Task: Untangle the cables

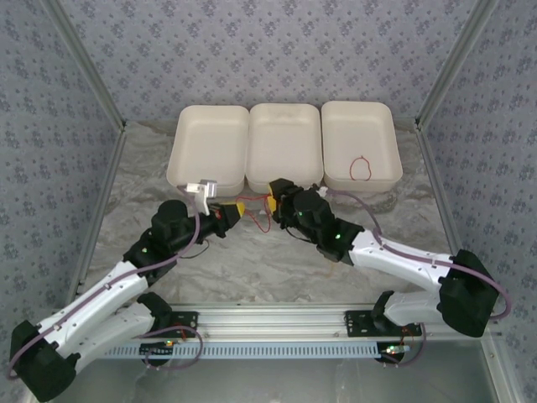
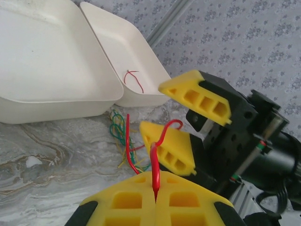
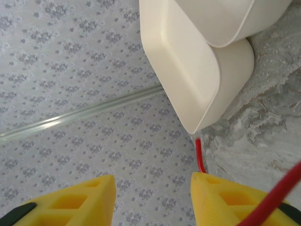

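Tangled cables [image 2: 117, 136] lie on the marble table [image 1: 252, 269], just in front of three white trays [image 1: 285, 143] and beneath the right gripper. Bare tabletop opens toward the arm bases, and patterned walls close both sides. One red cable [image 2: 155, 162] runs left to right between the two grippers. The left gripper [image 2: 155, 188] is clamped on its end. The right gripper [image 2: 154, 107] has its jaws apart, with the red cable hooked over one finger [image 2: 169, 146], not pinched. A separate red loop [image 1: 361, 168] lies in the right tray.

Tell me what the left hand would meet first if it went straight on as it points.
Probably the lower yellow finger of the right hand, directly ahead of the left hand, which is shut on the red cable; depth is unclear.
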`<state>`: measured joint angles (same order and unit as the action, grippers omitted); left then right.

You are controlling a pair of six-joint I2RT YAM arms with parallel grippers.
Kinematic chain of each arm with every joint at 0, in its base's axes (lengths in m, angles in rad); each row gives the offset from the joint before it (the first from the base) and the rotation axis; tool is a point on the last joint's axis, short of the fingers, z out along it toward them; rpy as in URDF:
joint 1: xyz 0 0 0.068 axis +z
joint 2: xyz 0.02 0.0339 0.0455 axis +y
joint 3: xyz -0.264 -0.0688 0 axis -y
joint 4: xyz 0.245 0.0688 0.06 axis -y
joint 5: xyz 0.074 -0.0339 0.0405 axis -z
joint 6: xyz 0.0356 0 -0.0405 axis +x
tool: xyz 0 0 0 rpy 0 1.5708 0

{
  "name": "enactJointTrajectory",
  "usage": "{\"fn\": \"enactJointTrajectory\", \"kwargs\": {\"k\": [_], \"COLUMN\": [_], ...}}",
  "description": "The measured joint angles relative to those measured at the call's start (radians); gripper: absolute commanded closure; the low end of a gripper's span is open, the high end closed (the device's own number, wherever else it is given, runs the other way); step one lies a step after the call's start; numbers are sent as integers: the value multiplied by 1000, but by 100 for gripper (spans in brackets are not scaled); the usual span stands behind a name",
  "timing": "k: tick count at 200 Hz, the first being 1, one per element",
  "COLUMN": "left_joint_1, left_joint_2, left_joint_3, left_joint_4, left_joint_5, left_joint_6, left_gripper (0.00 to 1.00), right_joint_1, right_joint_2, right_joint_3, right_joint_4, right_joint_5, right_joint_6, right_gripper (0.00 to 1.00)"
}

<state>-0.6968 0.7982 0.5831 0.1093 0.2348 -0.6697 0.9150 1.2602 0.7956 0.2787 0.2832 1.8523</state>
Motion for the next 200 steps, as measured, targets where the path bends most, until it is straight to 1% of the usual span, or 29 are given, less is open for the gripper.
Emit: {"fn": "enactJointTrajectory", "kwargs": {"k": [5,11,13,32,49,77,111,133,160,182,200], "left_joint_1": [-7,-16,-20,-51,-84,-140,-210,-257,-290,-299,-303], "left_joint_2": [3,8,10,36,66,145,253,345,443,487,499], "left_joint_3": [0,0,0,0,7,56,182,261,326,352,357], "left_joint_4": [1,0,0,-1,-12,-35,-28,-26,-23,-10,-1], "left_joint_5": [0,0,-1,-4,-9,-21,-57,-91,-124,-136,-135], "left_joint_6": [2,5,7,23,48,113,202,252,288,296,299], "left_gripper": [100,100,100,100,100,100,100,100,100,100,100], "right_joint_1": [-8,-16,-18,-44,-76,-143,-227,-258,-272,-282,-294], "right_joint_2": [0,0,0,-2,-8,-21,-12,21,93,154,193], "right_joint_3": [0,0,0,4,32,174,362,474,625,731,782], "right_joint_4": [-1,-2,-1,-16,-78,-221,-382,-479,-656,-781,-839], "right_joint_5": [-3,-8,-9,-16,-38,-129,-283,-358,-419,-455,-502], "right_joint_6": [-12,-18,-18,-40,-108,-305,-548,-683,-830,-916,-962], "right_gripper": [77,96,100,100,100,100,100,100,100,100,100]}}
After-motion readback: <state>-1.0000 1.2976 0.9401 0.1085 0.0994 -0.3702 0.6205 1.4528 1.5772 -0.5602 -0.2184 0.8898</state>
